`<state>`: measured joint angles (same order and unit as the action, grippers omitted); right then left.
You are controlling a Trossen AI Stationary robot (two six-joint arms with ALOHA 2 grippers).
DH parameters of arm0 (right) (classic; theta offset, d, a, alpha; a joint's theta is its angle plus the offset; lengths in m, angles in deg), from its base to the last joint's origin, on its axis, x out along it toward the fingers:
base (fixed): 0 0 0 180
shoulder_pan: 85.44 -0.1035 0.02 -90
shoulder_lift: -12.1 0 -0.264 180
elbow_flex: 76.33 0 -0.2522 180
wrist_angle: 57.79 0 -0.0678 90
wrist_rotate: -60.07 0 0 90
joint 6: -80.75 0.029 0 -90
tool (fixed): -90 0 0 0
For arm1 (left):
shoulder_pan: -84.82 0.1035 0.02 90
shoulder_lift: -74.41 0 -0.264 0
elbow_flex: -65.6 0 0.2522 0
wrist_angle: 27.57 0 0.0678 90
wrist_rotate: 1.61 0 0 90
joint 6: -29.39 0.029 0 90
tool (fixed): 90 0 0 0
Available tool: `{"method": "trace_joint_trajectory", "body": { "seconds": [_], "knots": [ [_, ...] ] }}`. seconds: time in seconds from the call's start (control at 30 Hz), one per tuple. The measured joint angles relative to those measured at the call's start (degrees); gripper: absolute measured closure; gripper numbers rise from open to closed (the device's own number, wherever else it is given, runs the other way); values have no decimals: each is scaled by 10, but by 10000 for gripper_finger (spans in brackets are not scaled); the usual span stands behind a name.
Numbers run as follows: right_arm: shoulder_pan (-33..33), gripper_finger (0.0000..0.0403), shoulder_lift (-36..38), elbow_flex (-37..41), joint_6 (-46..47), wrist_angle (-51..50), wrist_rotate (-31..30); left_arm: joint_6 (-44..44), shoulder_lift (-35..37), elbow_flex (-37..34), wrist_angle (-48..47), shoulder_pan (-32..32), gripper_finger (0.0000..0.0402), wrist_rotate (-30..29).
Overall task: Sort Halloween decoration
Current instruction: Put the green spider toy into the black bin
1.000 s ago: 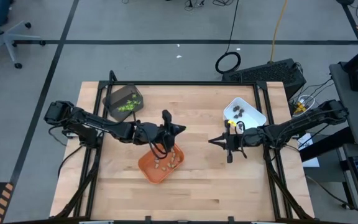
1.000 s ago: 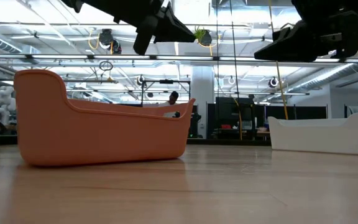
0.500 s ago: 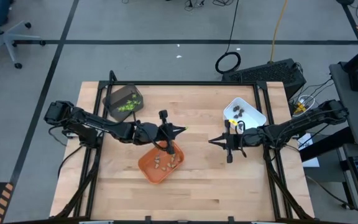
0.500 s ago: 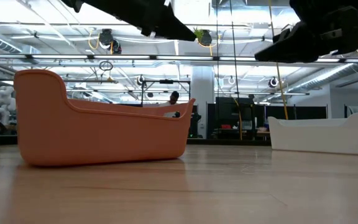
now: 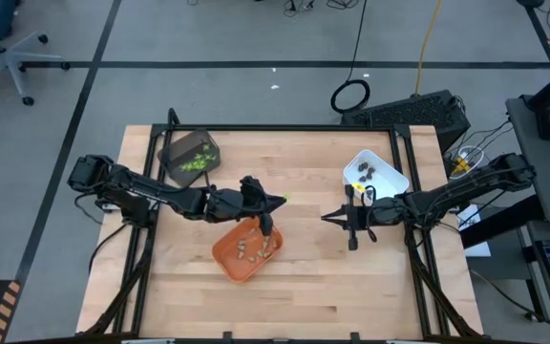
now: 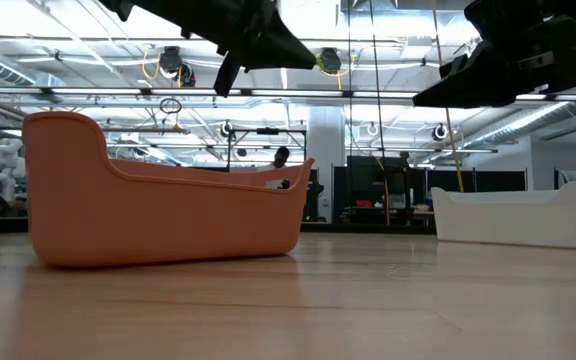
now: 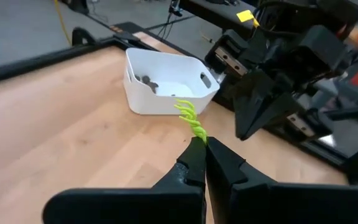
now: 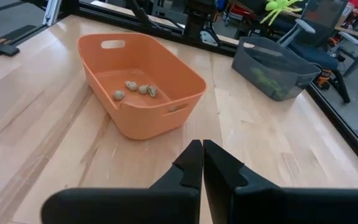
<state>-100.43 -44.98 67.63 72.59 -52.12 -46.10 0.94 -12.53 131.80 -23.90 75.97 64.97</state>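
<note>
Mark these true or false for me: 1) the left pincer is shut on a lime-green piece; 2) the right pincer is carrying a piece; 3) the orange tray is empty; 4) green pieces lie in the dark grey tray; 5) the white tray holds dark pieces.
1) The left pincer is shut on a lime-green piece. True.
2) The right pincer carries a piece. False: it is shut with nothing between its tips, hanging over bare table.
3) The orange tray is empty. False: a few tan-grey pieces lie in it.
4) Green pieces lie in the dark grey tray. True.
5) The white tray holds dark pieces. True.
</note>
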Motion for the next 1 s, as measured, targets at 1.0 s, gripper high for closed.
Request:
{"method": "trace_joint_trajectory", "body": {
  "seconds": [1.0],
  "knots": [
    [0, 403, -7, 0, -31, -9, -1, -143, 212, 0, -582, 114, 401, -53]
  ]
}}
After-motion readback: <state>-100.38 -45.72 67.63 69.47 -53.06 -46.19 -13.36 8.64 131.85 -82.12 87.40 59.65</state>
